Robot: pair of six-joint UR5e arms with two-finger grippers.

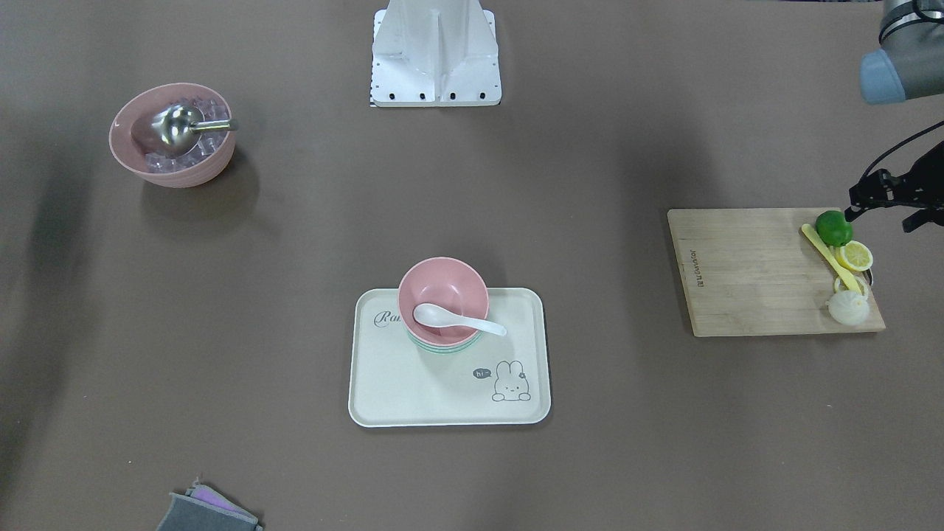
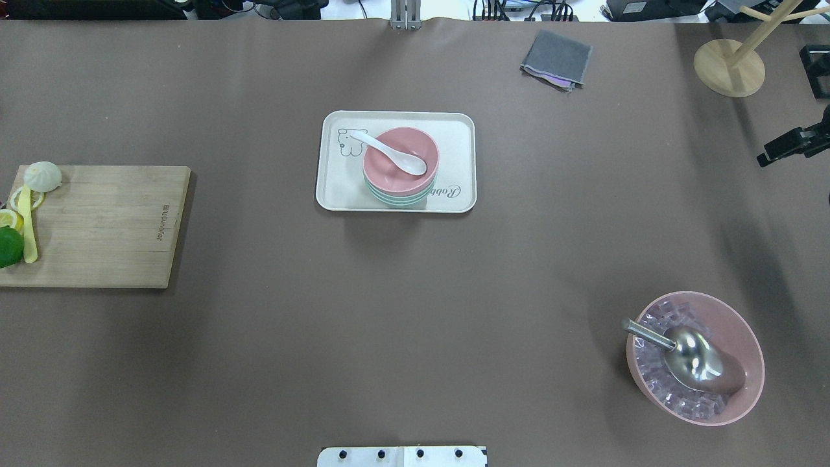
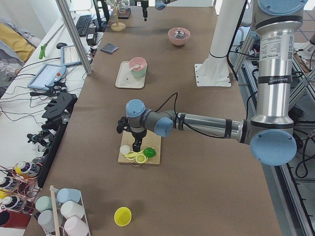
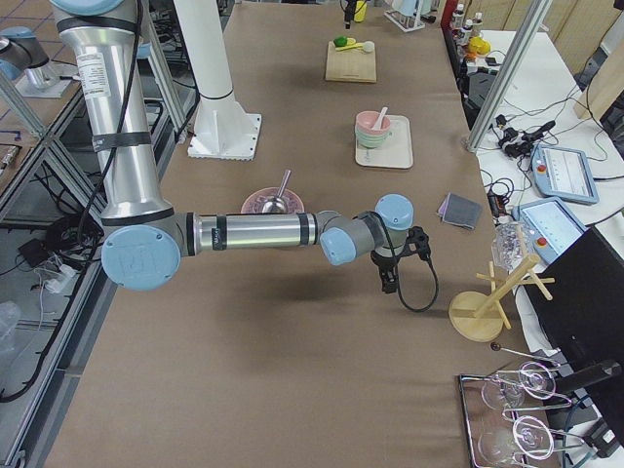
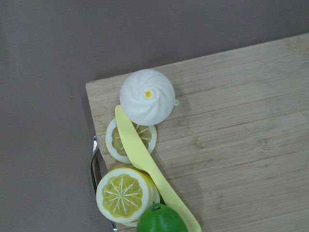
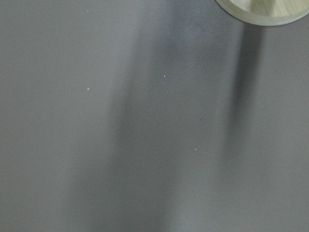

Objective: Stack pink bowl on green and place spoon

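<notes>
Cloth (image 1: 203, 512) | tray (image 1: 413, 391) "hi" | pink bowl (image 1: 442, 284) on green bowl (image 2: 395, 201) | spoon (image 1: 457, 318) inside

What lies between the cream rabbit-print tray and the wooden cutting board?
Nothing: in the overhead view only bare brown table covering separates the cream rabbit-print tray from the wooden cutting board.
</notes>
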